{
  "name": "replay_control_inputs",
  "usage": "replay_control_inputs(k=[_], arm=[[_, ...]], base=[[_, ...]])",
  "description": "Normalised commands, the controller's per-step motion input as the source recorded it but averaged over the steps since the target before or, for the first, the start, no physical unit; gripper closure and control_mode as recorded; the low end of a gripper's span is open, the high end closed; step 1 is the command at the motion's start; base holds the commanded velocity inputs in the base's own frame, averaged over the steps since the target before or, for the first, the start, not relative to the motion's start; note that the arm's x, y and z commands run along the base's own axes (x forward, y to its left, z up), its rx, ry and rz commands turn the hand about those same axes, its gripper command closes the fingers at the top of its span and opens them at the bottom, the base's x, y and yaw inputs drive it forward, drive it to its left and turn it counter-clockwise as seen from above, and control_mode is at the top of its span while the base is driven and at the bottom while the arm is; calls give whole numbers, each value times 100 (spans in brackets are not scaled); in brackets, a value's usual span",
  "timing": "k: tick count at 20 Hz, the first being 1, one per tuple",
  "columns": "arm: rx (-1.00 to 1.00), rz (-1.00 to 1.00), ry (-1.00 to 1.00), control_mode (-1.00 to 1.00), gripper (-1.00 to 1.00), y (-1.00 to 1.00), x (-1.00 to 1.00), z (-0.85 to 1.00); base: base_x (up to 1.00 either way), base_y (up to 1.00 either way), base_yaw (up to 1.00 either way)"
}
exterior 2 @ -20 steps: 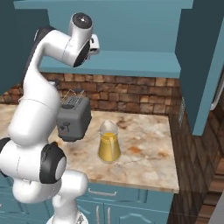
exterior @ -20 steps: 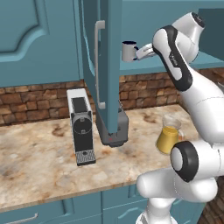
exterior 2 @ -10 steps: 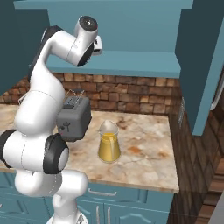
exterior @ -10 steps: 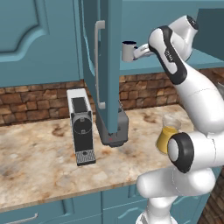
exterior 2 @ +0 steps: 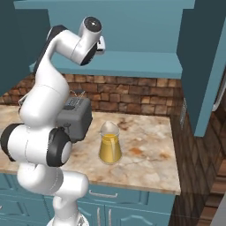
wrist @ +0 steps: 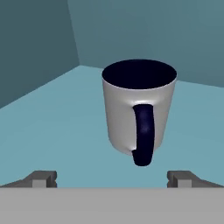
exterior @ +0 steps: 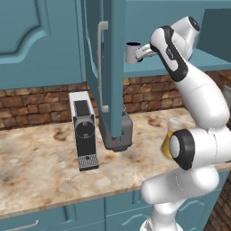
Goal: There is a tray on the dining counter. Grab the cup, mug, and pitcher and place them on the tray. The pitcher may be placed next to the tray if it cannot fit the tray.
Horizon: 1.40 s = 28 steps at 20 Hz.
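Observation:
The grey mug (wrist: 138, 109) with its dark navy handle stands upright on the teal cabinet shelf (wrist: 52, 131), handle turned toward my hand. My gripper (wrist: 113, 177) is open just short of it, one fingertip on each side and nothing between them. In the left base view the mug (exterior: 132, 52) sits at shelf height beside the open door, with the gripper (exterior: 140, 53) right next to it. The glass pitcher (exterior 2: 109, 143) of orange liquid stands on the marble worktop, partly behind my arm in the left base view (exterior: 167, 139). The tray, cup and dining counter are out of view.
The open teal cabinet door (exterior: 106, 67) hangs just left of the mug. A coffee machine (exterior: 83, 131) and a dark toaster (exterior 2: 75, 119) stand on the worktop (exterior: 36, 171) below. A brick wall (exterior 2: 132, 92) backs the worktop.
My arm has stretched further toward the shelf, bringing the hand closer to the mug. The mug and pitcher have stayed put, and the gripper has remained open.

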Motion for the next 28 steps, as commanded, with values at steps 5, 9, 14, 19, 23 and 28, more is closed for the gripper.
replay_control_inputs(k=[5, 9, 14, 19, 23, 28], arm=[[0, 0, 0, -100, -100, 0, 17, -3], [0, 0, 0, -100, -100, 0, 23, -9], [0, 0, 0, -100, -100, 0, 28, -6], [0, 0, 0, -100, -100, 0, 28, -2], [0, 0, 0, -100, -100, 0, 26, 0], [0, 0, 0, -100, 100, 1, 10, -1]], base=[[0, 0, 0], [0, 0, 0], [0, 0, 0], [0, 0, 0], [0, 0, 0], [0, 0, 0]])
